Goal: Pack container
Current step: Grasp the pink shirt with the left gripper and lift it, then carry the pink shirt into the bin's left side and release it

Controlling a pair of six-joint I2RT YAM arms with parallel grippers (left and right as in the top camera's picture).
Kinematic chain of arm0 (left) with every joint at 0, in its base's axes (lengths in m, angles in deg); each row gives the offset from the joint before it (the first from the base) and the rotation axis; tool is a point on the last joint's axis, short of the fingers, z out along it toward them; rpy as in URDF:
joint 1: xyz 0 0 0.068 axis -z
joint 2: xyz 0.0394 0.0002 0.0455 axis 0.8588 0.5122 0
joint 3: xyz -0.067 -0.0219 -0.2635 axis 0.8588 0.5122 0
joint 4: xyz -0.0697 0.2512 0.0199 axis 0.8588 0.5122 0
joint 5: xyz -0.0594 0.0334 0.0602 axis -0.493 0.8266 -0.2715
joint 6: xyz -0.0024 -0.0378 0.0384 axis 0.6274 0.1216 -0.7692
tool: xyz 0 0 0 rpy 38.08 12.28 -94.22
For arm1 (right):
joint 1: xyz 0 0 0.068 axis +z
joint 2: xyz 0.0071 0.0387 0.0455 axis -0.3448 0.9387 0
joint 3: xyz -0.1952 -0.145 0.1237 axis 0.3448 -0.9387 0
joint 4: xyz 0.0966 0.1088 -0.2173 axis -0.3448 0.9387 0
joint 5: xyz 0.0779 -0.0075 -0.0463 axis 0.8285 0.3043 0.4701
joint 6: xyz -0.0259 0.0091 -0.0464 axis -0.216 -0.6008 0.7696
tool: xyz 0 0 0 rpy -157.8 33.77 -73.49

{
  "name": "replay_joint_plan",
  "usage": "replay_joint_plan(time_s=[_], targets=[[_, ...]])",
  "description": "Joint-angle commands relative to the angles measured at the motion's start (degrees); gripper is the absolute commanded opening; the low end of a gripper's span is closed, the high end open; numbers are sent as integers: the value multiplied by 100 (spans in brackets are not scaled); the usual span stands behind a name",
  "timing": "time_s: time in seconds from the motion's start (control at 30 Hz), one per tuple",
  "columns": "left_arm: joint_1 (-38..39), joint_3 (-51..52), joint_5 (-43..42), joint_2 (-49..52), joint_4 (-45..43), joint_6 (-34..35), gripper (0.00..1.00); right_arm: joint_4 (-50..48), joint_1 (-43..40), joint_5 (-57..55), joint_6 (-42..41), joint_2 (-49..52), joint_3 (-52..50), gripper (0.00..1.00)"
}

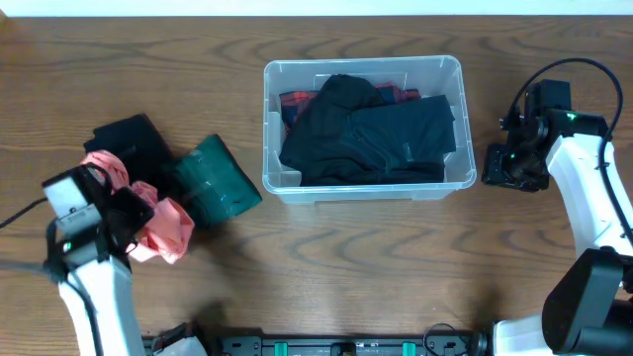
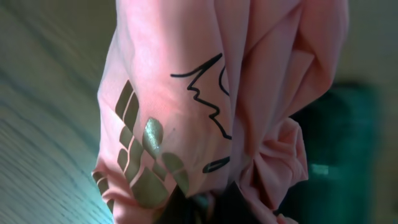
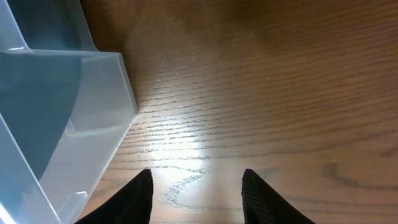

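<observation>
1. Overhead: you have the container at the middle of the table, long side across the view. Dark clothes fill most of it, and a red plaid piece peeks out at its back left corner. Left of the container lie a folded green garment and a black garment, touching each other. Your left gripper sits in front of them, wrapped in a pink shirt that spills out on both sides of it. Your right gripper is low over the table just beside the container's right wall, clear of it

2. Left wrist: the pink shirt fills the middle of the view, showing a black line drawing and olive patches. Its folds bunch together and run down to the left gripper at the bottom edge, so your pincer is closed on the shirt, though the fingertips are mostly buried in cloth. The green garment is a blur on the right, and the table shows on the left

3. Right wrist: your right gripper stands part open, its two dark fingers well apart with only bare table between them. A rounded corner of the container sits at the left, near the left finger but not touching it
</observation>
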Motion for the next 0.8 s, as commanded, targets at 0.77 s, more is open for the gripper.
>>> replay_joint_plan(time_s=[0.77], targets=[[4728, -2505, 92, 1296, 9, 24, 6, -92, -125, -63, -267, -929, -9, 43]])
